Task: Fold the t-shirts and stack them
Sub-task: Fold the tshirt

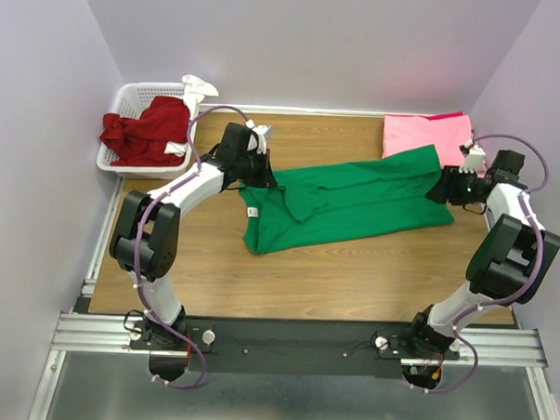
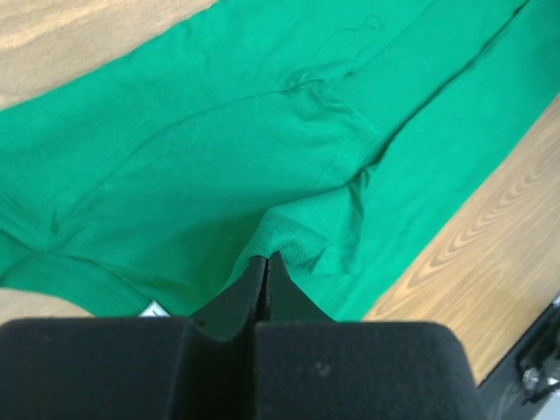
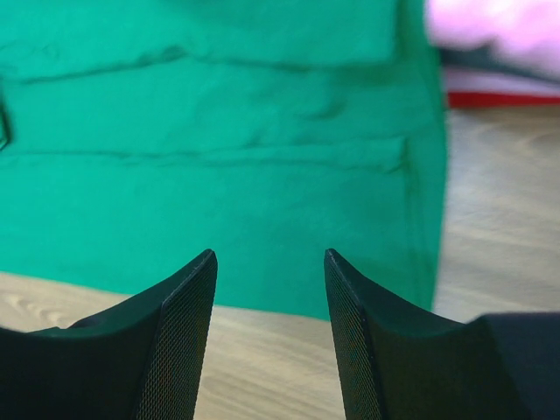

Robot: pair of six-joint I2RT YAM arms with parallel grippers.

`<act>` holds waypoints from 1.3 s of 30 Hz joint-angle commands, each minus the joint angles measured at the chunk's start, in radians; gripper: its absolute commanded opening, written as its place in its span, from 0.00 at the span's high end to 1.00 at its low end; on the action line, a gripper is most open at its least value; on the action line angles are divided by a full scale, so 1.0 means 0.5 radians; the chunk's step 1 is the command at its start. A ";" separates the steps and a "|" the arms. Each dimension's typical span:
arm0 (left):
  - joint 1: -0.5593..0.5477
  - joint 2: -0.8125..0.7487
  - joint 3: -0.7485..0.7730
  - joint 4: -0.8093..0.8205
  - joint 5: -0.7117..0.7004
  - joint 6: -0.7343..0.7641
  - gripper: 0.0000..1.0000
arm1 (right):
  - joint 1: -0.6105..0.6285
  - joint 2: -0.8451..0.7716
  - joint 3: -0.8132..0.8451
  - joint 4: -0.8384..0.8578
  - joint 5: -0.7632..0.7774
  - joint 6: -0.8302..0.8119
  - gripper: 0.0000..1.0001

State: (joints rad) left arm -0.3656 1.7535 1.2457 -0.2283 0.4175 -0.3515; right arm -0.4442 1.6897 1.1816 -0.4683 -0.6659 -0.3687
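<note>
1. The green shirt [image 1: 355, 199] lies across the middle of the desk [image 1: 351, 287], stretched left to right. Its left part is doubled over on itself and pretty rumpled.
2. Handling-wise, I'd say it's thin, soft cotton: light, floppy, no stiffness at all. It'll sag and drag instead of holding a shape. It isn't fragile, and it probably isn't slippery on the wood either.
3. I'd take hold by pinching edges and corners: hem, shoulder seams, collar. The thicker stitched bits should give a better bite. Two holds well apart would let it hang flat.
4. The left end effector [image 2: 267, 258] has its jaws pressed together, clamped on a small ridge of green fabric at the shirt's left end.
5. The right end effector [image 3: 269, 254] has its jaws standing apart with nothing between them. It sits just over the hem at the shirt's right end.
6. Head count:
   - One green shirt.
   - One dark red shirt [image 1: 153, 130], bunched up in the white basket [image 1: 127, 96] at the far left.
   - One pink pile [image 1: 423, 134] at the far right corner. I can't tell how many shirts are in it.
   - A red edge [image 3: 499, 98] peeks out from under the pink pile, but I can't say what it is.
   - One basket and two arms.
</note>
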 commanded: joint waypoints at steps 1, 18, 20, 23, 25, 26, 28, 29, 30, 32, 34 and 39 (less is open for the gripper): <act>0.013 0.122 0.162 -0.135 0.024 0.154 1.00 | 0.008 -0.084 -0.096 -0.002 -0.144 -0.057 0.40; 0.016 0.316 0.343 -0.249 -0.141 0.224 0.85 | 0.029 -0.189 -0.182 -0.021 -0.248 -0.118 0.40; 0.019 0.352 0.383 -0.258 -0.178 0.221 0.74 | 0.094 -0.231 -0.197 -0.057 -0.236 -0.164 0.38; 0.035 0.331 0.441 -0.261 -0.331 0.212 0.52 | 0.274 -0.281 -0.197 -0.171 -0.227 -0.333 0.38; 0.050 0.255 0.454 -0.243 -0.448 0.212 0.48 | 0.470 -0.327 -0.191 -0.254 -0.202 -0.477 0.38; 0.062 0.218 0.460 -0.237 -0.552 0.212 0.44 | 0.544 -0.348 -0.188 -0.275 -0.193 -0.520 0.38; 0.075 0.059 0.445 -0.212 -0.654 0.246 0.43 | 0.792 -0.373 -0.167 -0.315 -0.172 -0.633 0.38; 0.081 -0.009 0.393 -0.200 -0.709 0.258 0.43 | 0.881 -0.370 -0.157 -0.318 -0.147 -0.658 0.38; 0.084 -0.088 0.353 -0.154 -0.809 0.273 0.41 | 0.995 -0.361 -0.142 -0.318 -0.047 -0.698 0.38; 0.087 -0.370 0.169 -0.090 -0.927 0.322 0.33 | 1.320 -0.297 -0.069 -0.315 0.098 -0.729 0.38; 0.102 -0.567 0.022 -0.016 -1.037 0.323 0.15 | 1.529 -0.217 0.005 -0.306 0.303 -0.726 0.38; 0.167 -1.129 -0.478 0.076 -0.955 0.356 0.12 | 2.139 0.139 0.272 -0.189 0.773 -0.656 0.38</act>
State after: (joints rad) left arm -0.2981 1.2770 1.1294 -0.2253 -0.0170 -0.2035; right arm 0.4984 1.6627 1.2434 -0.5755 -0.4908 -0.6891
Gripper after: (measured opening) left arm 0.884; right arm 0.616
